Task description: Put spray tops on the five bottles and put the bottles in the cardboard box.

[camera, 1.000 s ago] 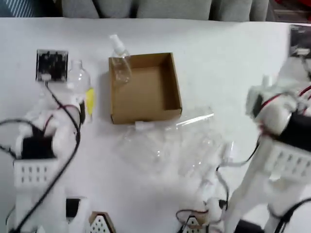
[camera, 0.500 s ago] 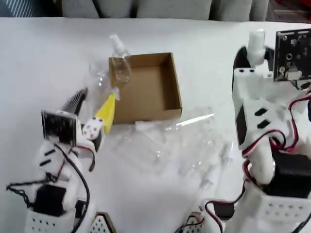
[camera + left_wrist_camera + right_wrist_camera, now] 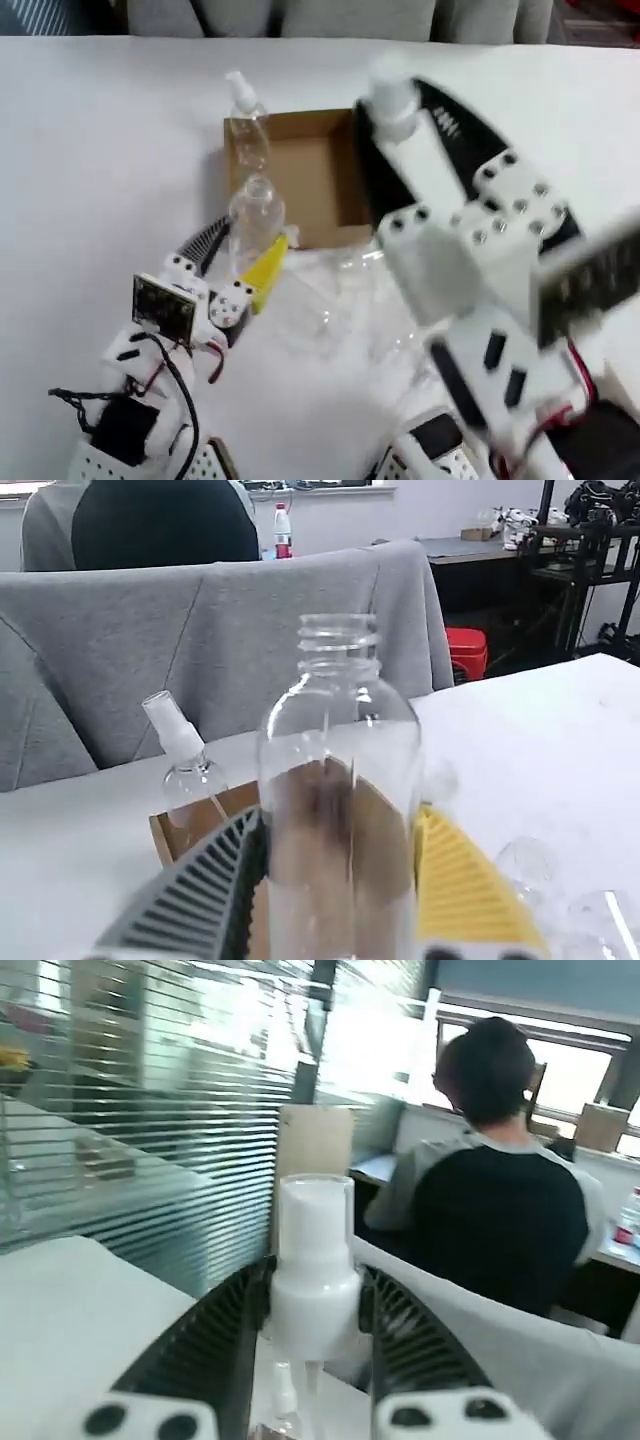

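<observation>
Left gripper (image 3: 253, 238) is pinching an open-necked bottle (image 3: 255, 205) upright btwn its grey and yellow fingers, just outside the near-left corner of the cardboard box (image 3: 305, 185). Right gripper (image 3: 312, 1280) is clamped on a white spray top (image 3: 315, 1245). It's held well above the table (image 3: 100, 130), over the box's far-right side in the high view, and apart from the bottle's neck.

So top and bottle are each in hand but not yet mated; I'd say this is bottle no. 2 in progress. One capped bottle (image 3: 247, 125) stands at the box's far-left corner. It looks to be inside, but can't tell for sure.

The rest sits in a clear heap (image 3: 330, 300) on the table just in front of the box: bottles, tops, wrapping, too tangled to count.

Approx. 1 of 5 done. 4 left to cap and box, incl. the one in hand.
</observation>
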`<state>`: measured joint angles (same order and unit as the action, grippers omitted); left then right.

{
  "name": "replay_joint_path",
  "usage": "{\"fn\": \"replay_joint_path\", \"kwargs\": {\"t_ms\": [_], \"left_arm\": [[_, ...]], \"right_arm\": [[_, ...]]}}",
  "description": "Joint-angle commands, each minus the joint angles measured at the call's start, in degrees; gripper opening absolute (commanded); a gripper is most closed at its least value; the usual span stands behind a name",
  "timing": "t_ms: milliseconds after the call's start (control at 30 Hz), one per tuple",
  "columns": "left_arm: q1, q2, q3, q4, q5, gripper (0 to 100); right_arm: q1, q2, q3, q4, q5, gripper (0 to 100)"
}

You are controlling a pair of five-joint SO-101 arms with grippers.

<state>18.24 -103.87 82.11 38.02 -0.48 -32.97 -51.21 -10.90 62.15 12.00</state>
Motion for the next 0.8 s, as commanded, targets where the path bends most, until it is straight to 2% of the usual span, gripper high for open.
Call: {"fn": "replay_joint_path", "kwargs": {"t_ms": [0,100,233,533,767], "left_arm": [[0.9,-0.9,-0.4,-0.6,0.8,2],[0.9,-1.0,-1.6,3.3,0.9,2],[0.9,-1.0,-3.4,7.5,0.8,2],[0.4,-1.0,-3.3,7.7,0.8,2],[0.4,-1.0,-3.3,7.4,0.8,2]], "right_arm": [[-7.1,-2.3,2.6,-1.5,0.4,1.6],[-9.4,-5.7,8.2,-3.8,0.4,1.6],[-9.3,-9.5,17.2,-13.1,0.4,1.6],[-9.3,-10.2,33.1,-36.5,0.4,1.6],[-5.8,-3.7,34.0,-45.9,-10.5,1.5]]}}
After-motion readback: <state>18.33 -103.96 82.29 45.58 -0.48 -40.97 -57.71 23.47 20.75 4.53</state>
